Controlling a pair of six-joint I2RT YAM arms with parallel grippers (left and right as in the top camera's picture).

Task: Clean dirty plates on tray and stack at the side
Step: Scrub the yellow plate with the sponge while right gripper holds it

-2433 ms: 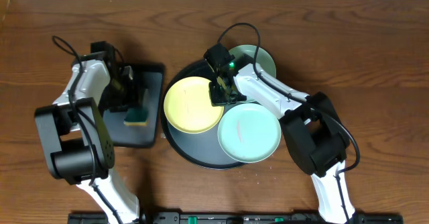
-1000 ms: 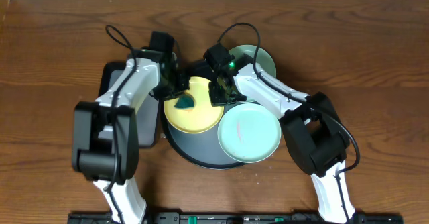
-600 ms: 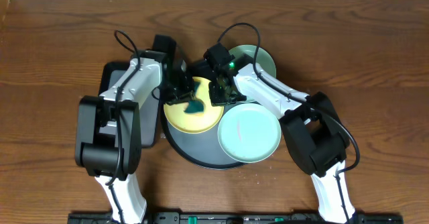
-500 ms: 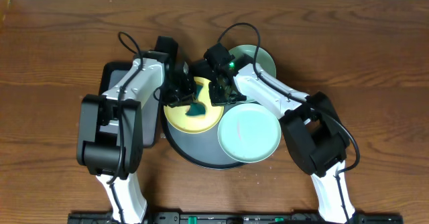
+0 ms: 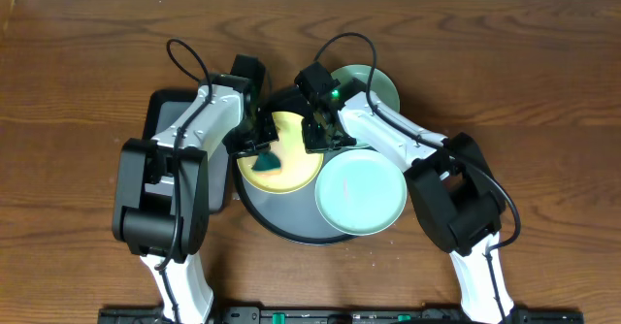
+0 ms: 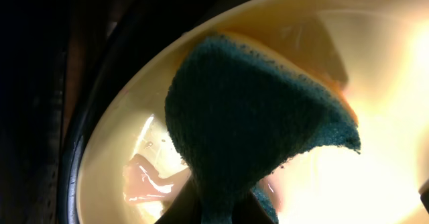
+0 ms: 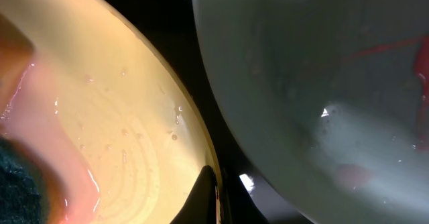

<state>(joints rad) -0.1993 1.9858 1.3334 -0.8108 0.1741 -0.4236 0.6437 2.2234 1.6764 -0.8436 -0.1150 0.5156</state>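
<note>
Early stage: left hand (image 5: 260, 150) clamps sponge (image 5: 267, 158) on yellow plate (image 5: 294, 169) in tray (image 5: 270, 213); right hand (image 5: 316, 136) at that plate's rim, grip unclear; front mint plate (image 5: 361, 193) and back mint plate (image 5: 376, 83) untouched, none stacked beside tray.

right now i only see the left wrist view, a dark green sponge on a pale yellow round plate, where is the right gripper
Observer: The right gripper sits at the right rim of the pale yellow round plate, across from the dark green sponge. I cannot tell whether it grips the rim.
Operator: any other plates around
Observer: A pale mint round plate lies on the round black tray, right of the yellow one. A second mint plate is at the tray's far right rim, partly hidden by the right arm.
Operator: whats on my left
Observer: A black rectangular tray, partly under the left arm.
</note>
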